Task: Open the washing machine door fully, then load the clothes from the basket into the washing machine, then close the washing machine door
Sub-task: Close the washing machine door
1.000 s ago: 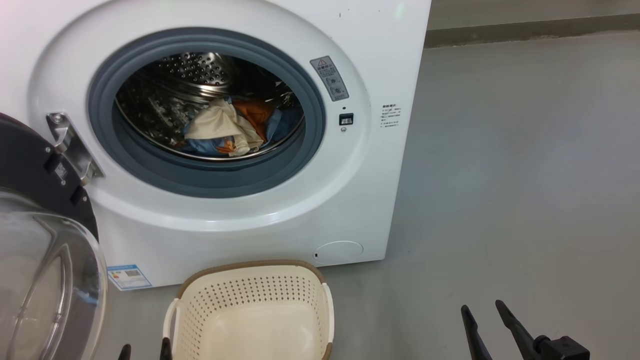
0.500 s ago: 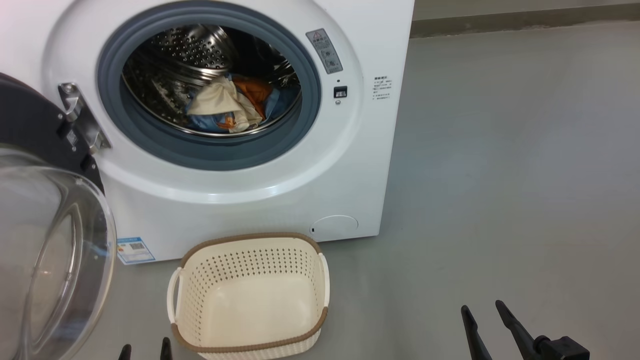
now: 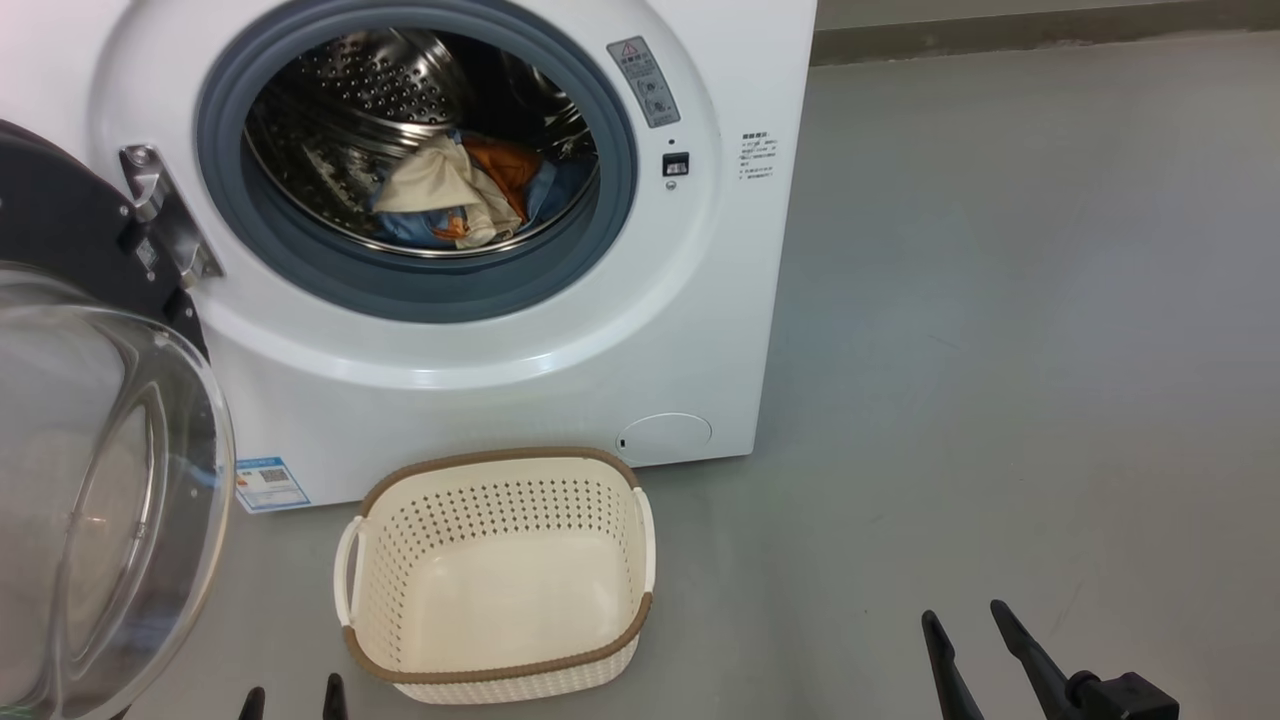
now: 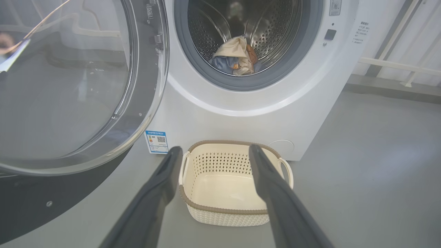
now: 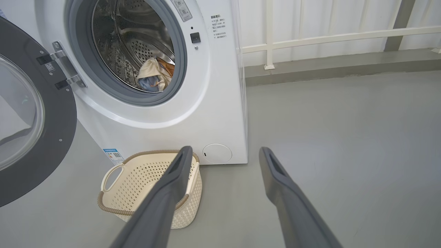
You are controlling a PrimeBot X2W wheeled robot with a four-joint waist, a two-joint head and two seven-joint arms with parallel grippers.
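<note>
Two steps look finished to me: the washing machine door (image 3: 62, 232) stands swung wide at the left, and the clothes (image 3: 450, 195) lie heaped in the drum of the washing machine (image 3: 500, 400). The basket (image 3: 480, 520) sits bare on the floor just in front. Left gripper (image 3: 292, 700) and right gripper (image 3: 965, 615) hover on the near side, jaws spread wide, holding nothing. Closing remains, I'd say: the left arm must reach the door's outer rim and push it round to latch.
</note>
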